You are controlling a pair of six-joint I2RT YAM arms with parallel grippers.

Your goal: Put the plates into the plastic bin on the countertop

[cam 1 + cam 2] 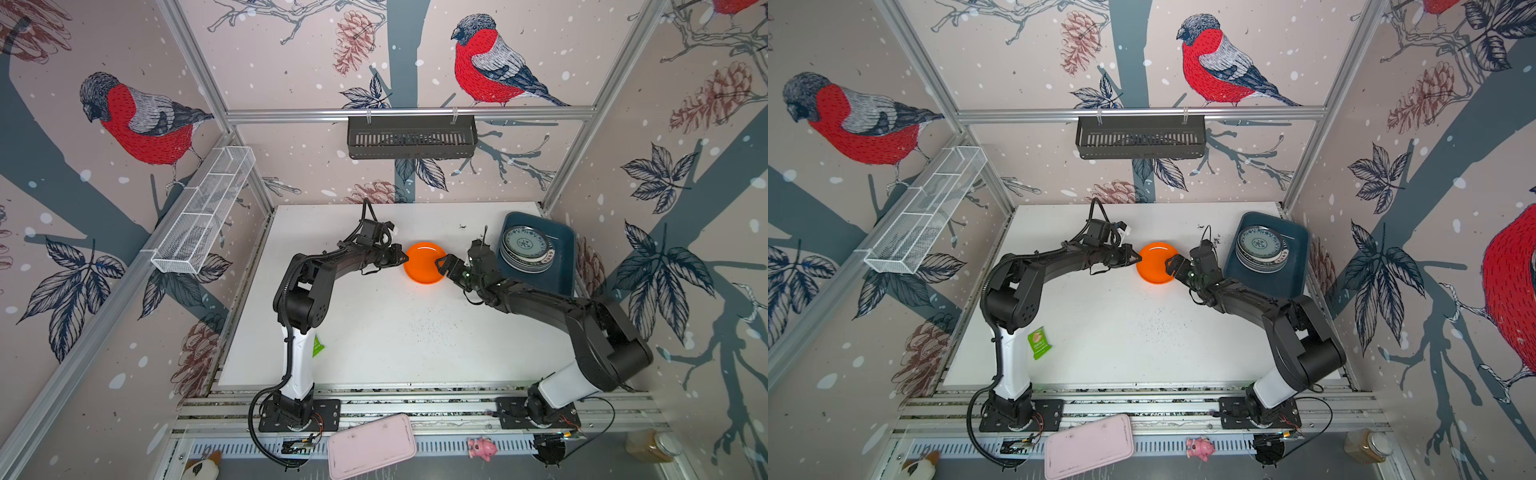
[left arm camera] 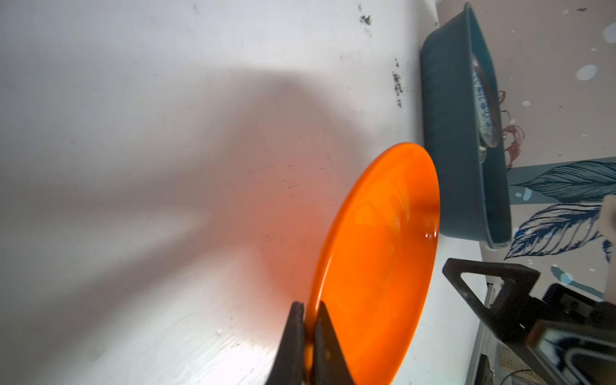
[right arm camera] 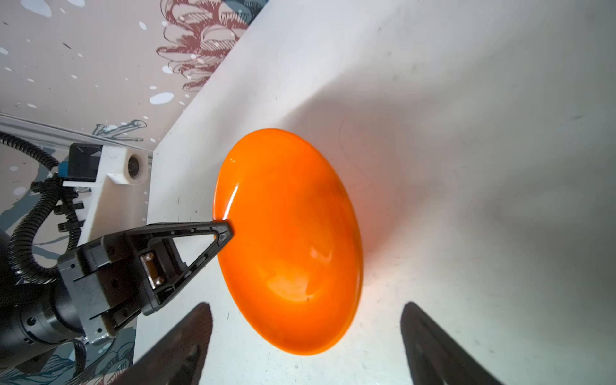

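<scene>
A plain orange plate (image 1: 424, 264) (image 1: 1156, 264) is held above the white countertop (image 1: 395, 332) left of the dark teal plastic bin (image 1: 561, 266) (image 1: 1296, 266). My left gripper (image 1: 405, 257) (image 2: 308, 305) is shut on the plate's left rim (image 2: 376, 266). The whole plate is raised clear of the countertop. My right gripper (image 1: 441, 268) (image 3: 306, 305) stands open at the plate's right edge (image 3: 290, 240), one finger on each side, touching nothing. A stack of plates (image 1: 527, 248) (image 1: 1261, 248) with a teal-patterned one on top sits inside the bin (image 2: 446, 116).
A black slotted basket (image 1: 411, 137) hangs on the back wall and a white wire basket (image 1: 208, 208) on the left wall. A green packet (image 1: 1039, 341) lies by the left arm's base. A pink tray (image 1: 371, 444), a pink toy (image 1: 482, 448) and a jar (image 1: 652, 446) sit in front of the rails.
</scene>
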